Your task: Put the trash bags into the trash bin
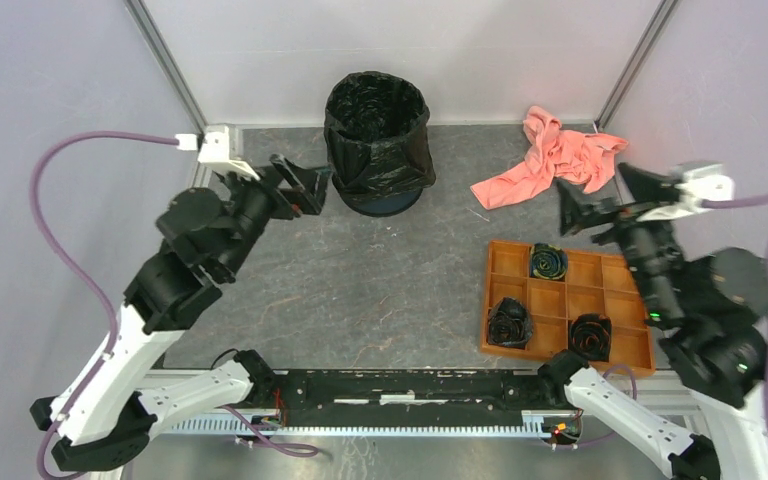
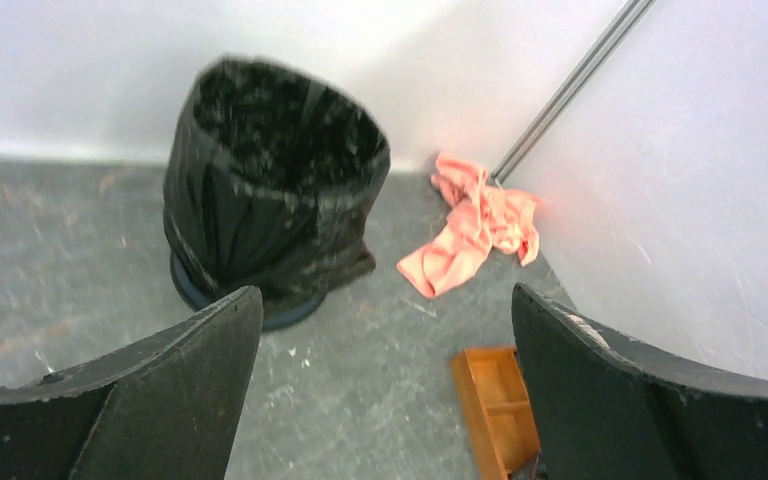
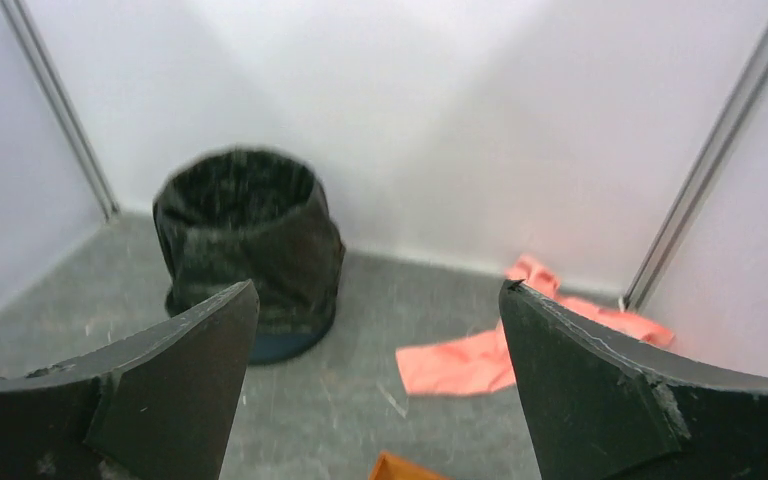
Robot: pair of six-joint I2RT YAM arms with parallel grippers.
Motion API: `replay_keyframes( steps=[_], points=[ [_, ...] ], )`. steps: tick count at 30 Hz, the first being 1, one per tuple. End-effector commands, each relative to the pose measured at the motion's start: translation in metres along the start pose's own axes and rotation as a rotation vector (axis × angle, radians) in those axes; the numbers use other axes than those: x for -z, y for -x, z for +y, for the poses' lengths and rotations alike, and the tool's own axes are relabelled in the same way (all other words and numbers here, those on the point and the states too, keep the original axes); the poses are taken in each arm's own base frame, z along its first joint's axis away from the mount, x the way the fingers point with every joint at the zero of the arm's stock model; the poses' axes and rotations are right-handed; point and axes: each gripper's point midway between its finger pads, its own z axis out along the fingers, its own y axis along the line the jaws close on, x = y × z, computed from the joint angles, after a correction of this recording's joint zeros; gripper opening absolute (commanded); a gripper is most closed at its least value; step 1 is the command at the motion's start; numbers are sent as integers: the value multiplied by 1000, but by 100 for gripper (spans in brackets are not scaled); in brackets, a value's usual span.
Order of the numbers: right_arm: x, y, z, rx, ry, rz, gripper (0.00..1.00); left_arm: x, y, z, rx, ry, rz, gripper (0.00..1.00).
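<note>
The trash bag (image 1: 375,140) sat in the trash bin (image 1: 388,207), its glossy, wrinkled black film lining the inside, folded over the rim and hanging down the outside almost to the bottom. Only a strip of the bin's dark blue base showed beneath the plastic. The bin stood upright at the far side of the grey counter (image 1: 390,290), close to the back wall, its mouth open and dark.

The left hand (image 1: 310,188) hung near the bin's left side with its two fingers spread wide and nothing between them. From its own wrist camera the left hand (image 2: 385,295) was aimed at the bag (image 2: 260,180), with a stretch of bare counter between fingertips and plastic, so it was not touching. The blue base (image 2: 188,287) peeked out low on that side.

The right hand (image 1: 595,195) was raised over the right part of the counter, its fingers likewise parted and empty. In its wrist view the right hand (image 3: 375,290) faced the bin from well apart, the bag (image 3: 245,230) looking a little blurred and the base (image 3: 285,345) showing beneath it.

A salmon-pink cloth (image 1: 550,160) lay crumpled in the far right corner, apart from the bin. Nearer the arms, an orange compartment tray (image 1: 620,290) rested on the right, with three small black rolls in separate compartments: one (image 1: 548,262) at the far side, two (image 1: 510,323) (image 1: 590,335) nearer.
</note>
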Motion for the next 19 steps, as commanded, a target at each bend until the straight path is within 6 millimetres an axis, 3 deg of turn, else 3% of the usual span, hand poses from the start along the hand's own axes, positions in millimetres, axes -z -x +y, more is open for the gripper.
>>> replay_keyframes(
  steps=[1,5,10,14,17,19],
  points=[
    [15,42,-15,-1,-38,-2,98,26,66,-11,-141,-51,-124,100],
    [26,72,-24,-46,-62,-80,98,43,91,-6,-128,-35,-190,100],
    [28,80,-33,-59,-115,-101,98,53,97,2,-86,-10,-216,100],
    [25,75,-31,-95,-115,-103,98,53,95,6,-85,14,-205,100],
    [16,54,-23,-86,-94,-76,98,50,94,5,-86,19,-195,100],
    [14,54,-22,-83,-95,-70,98,50,94,4,-83,14,-193,100]
  ],
)
